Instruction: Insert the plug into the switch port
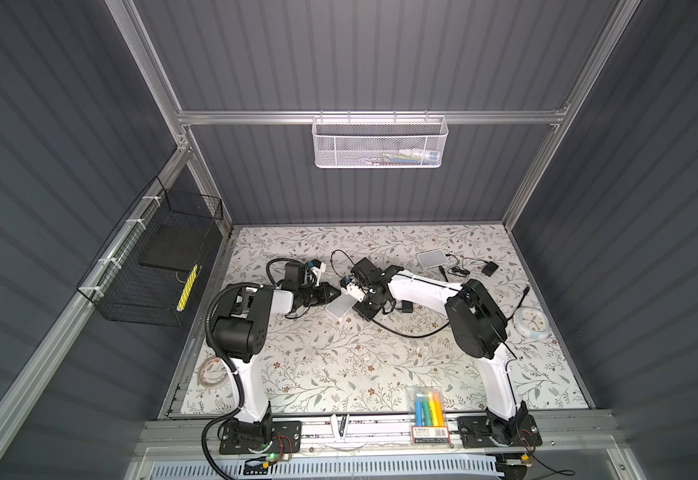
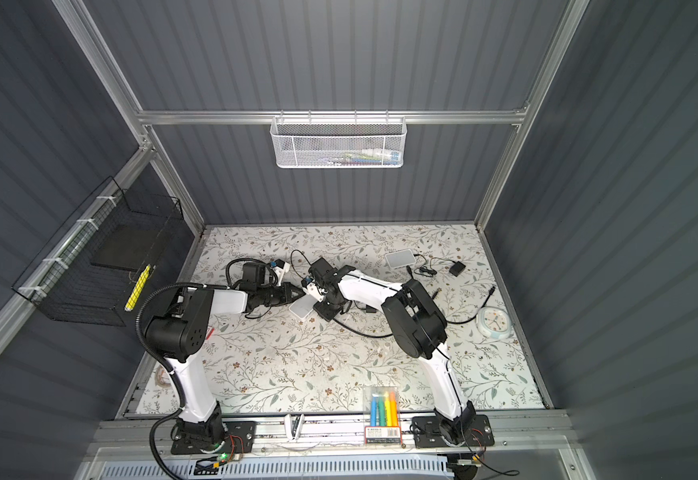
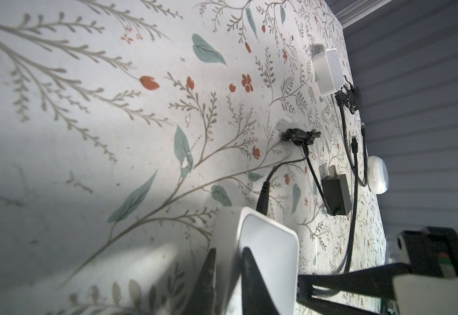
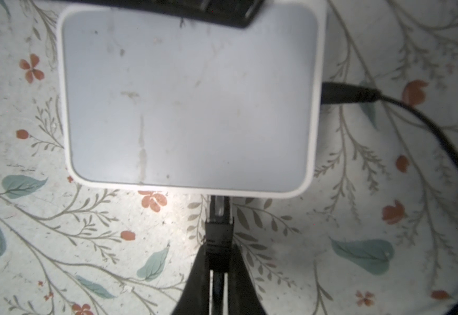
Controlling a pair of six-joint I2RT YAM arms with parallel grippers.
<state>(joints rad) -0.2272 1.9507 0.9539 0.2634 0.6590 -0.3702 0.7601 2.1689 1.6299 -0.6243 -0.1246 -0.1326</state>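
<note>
We are at the insertion itself. Our right pincer (image 4: 219,253) pinches the plug (image 4: 218,221), tip meeting the switch (image 4: 189,103) at mid desk (image 4: 58,231); our left pincer (image 3: 229,253) is part open at the switch's left edge. Next, we judge, a straight, gentle push into the port.

Switch (image 4: 189,103): smooth white plastic, scuffed. Plug (image 4: 219,215): black plastic, clear tip. Table cover (image 4: 58,231): matt floral print.

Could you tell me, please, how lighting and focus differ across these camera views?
Right wrist view: bright glare on the mat beside the plug; the switch looks slightly soft. Left wrist view: a broad shadow darkens the mat near the left gripper, which shows as a dark silhouette. Both top views: even light, no strong glare.
</note>
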